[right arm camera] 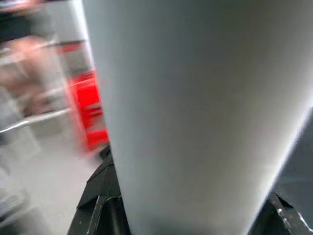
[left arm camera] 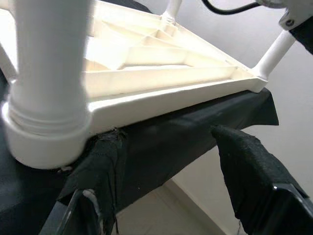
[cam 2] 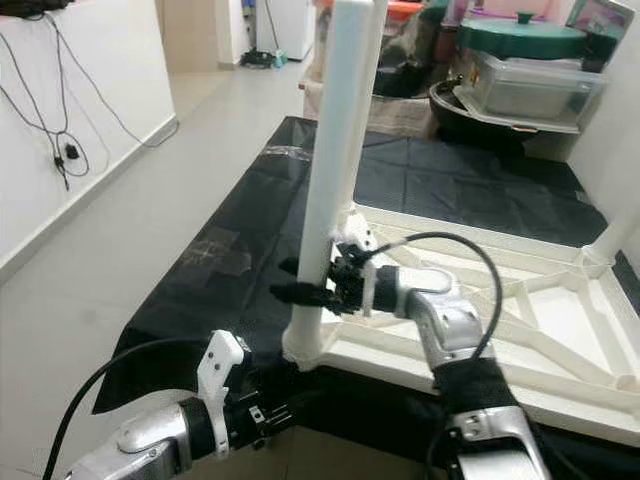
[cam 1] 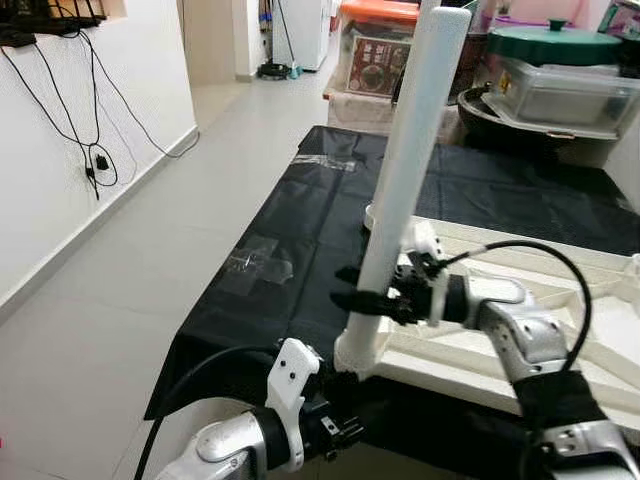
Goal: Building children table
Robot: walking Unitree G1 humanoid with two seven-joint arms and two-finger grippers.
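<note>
Nearest, at about 7 o'clock in the left eye view, left hand (cam 1: 335,425) low at the near edge of the black cloth (cam 1: 300,225), fingers (left arm camera: 257,181) spread wide, gripping nothing, one either side of the cloth's hem just below the leg's socket collar (left arm camera: 44,142)

Just beyond, at centre, right hand (cam 1: 362,290) closed around the white table leg (cam 1: 410,170), black fingers clamped on the lower part of the tube; in the right wrist view, blurred white tube (right arm camera: 195,112) pressed between the dark finger bases

Leg upright, slightly tilted, foot end up, seated in the near corner socket of the upturned white tabletop (cam 1: 560,300)

Tabletop lying underside up on the cloth at 3 o'clock, ribs showing; another leg (left arm camera: 276,51) standing at a far corner

Farther off at 1 o'clock, clear storage boxes (cam 1: 560,90) under a green lid (cam 1: 555,42); at 10 o'clock, white wall with hanging black cables (cam 1: 95,150)
</note>
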